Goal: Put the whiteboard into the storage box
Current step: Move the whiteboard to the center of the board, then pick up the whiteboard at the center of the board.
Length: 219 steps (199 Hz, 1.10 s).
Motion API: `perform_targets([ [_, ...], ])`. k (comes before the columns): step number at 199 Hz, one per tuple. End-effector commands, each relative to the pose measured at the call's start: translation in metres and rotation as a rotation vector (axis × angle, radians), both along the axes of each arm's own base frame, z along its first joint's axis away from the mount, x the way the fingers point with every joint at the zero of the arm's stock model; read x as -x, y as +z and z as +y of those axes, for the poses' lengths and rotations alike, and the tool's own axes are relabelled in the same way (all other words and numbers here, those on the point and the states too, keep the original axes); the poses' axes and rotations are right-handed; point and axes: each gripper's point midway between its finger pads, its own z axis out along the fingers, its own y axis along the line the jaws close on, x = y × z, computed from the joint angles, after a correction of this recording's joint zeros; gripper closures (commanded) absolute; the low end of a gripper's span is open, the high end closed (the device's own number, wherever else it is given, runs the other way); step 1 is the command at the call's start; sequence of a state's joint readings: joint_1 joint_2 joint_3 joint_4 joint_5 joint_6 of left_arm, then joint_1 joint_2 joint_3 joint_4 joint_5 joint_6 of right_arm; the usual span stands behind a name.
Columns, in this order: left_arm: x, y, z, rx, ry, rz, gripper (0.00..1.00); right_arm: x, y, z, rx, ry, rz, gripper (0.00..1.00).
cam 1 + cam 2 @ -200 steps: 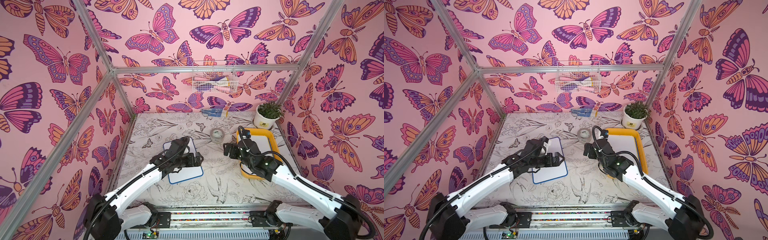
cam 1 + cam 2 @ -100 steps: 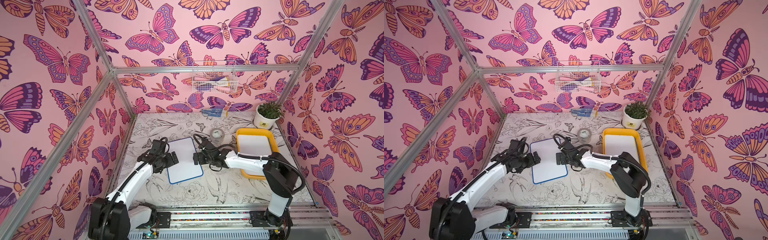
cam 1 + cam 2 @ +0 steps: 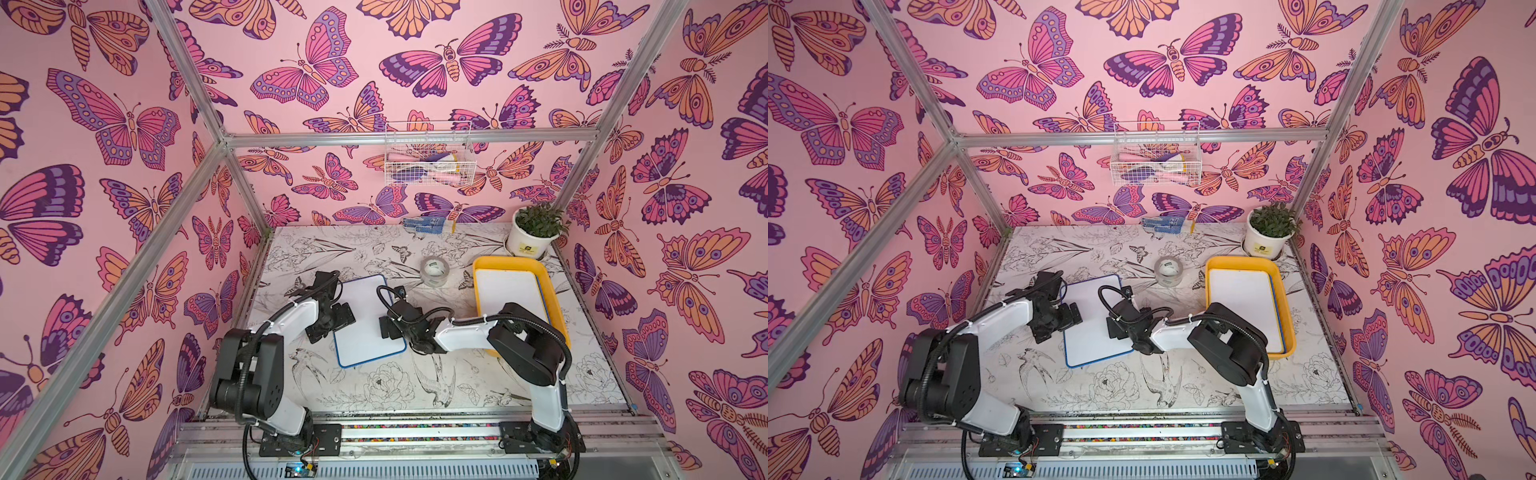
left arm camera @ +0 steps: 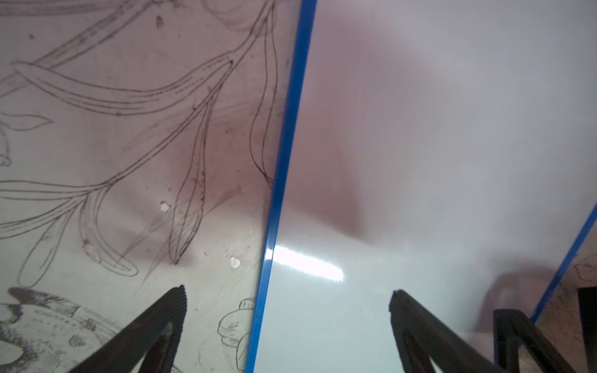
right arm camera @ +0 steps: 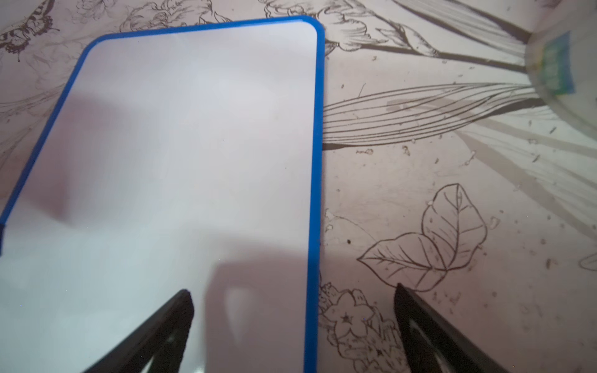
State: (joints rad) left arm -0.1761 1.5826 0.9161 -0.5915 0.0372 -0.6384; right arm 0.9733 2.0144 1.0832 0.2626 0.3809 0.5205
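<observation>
Table (image 3: 374,395): matte cover, inked botanical line drawings.
Storage box (image 3: 509,262): yellow plastic tray, rounded corners, flared rim, on right side. Second whiteboard (image 3: 509,303) already flat inside.
Whiteboard (image 3: 365,320): glossy white, thin blue frame, rounded corners. Flat on table left of box, apart from it. Long axis runs away from robot.
Left gripper (image 4: 287,292) astride left long edge, right gripper (image 5: 292,289) astride right long edge. Both spread wide, gripping nothing.
Right arm nearer box.
</observation>
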Motion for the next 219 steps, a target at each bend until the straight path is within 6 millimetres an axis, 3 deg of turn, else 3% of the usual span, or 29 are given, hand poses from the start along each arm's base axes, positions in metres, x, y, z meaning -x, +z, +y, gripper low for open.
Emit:
perform_targets([
  [1, -0.006, -0.006, -0.004, 0.025, -0.009, 0.024, 0.00, -0.006, -0.005, -0.002, 0.039, -0.027, -0.080, 0.01],
  [109, -0.017, -0.034, -0.013, 0.049, -0.030, 0.088, 0.01, -0.009, -0.031, 0.011, 0.074, -0.028, -0.006, 0.02],
  [137, -0.019, -0.040, -0.025, 0.087, -0.054, 0.096, 0.01, -0.005, -0.042, 0.019, 0.060, -0.012, 0.051, 0.02],
  [175, -0.020, -0.047, -0.046, 0.110, -0.110, 0.105, 0.03, 0.005, -0.038, 0.023, 0.001, -0.017, 0.151, 0.02],
  [219, -0.016, -0.051, -0.063, 0.161, -0.140, 0.081, 0.03, 0.026, -0.025, 0.044, -0.162, 0.036, 0.314, 0.03],
])
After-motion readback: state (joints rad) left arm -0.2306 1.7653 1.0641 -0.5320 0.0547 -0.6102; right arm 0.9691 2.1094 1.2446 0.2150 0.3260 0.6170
